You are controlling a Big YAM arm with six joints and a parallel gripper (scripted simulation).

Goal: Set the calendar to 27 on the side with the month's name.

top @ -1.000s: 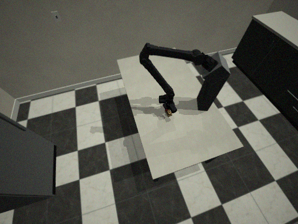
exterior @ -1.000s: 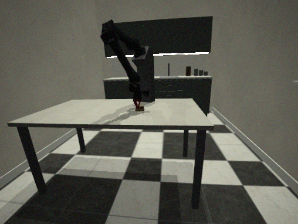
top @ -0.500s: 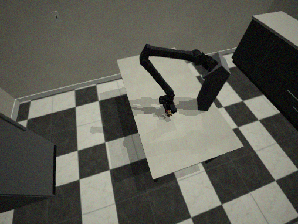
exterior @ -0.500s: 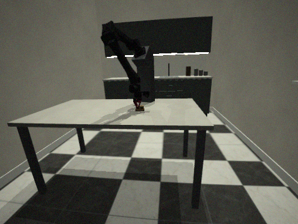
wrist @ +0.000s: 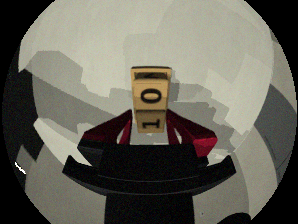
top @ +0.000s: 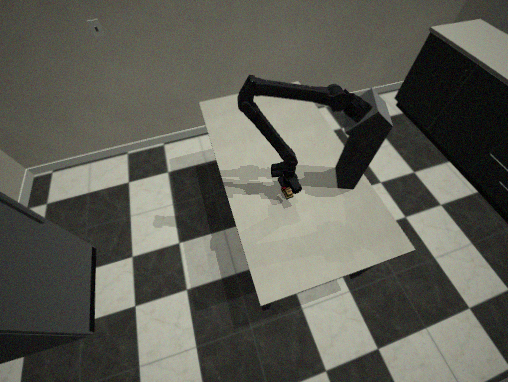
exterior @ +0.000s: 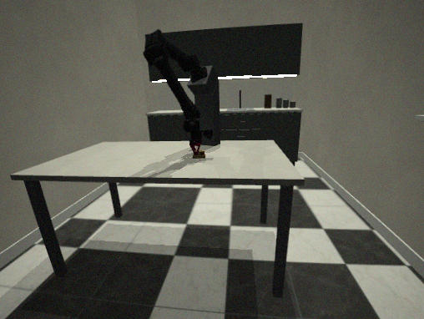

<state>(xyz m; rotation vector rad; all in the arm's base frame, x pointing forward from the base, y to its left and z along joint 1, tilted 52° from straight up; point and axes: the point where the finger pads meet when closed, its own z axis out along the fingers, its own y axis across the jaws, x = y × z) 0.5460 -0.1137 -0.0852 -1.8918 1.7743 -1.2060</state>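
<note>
Claw (top: 284, 189) (exterior: 194, 153) (wrist: 149, 113) about half open, no grip I can see, tips flanking the near end of the calendar (top: 288, 193) (exterior: 200, 155) (wrist: 145, 103) on the table (top: 325, 235) (exterior: 159, 171) (wrist: 210, 45), its long axis running straight out ahead.

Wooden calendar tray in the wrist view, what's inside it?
In the tray, two cube faces show, a sideways 0 and a 1. The tray's floor and the cubes' undersides are covered.
</note>
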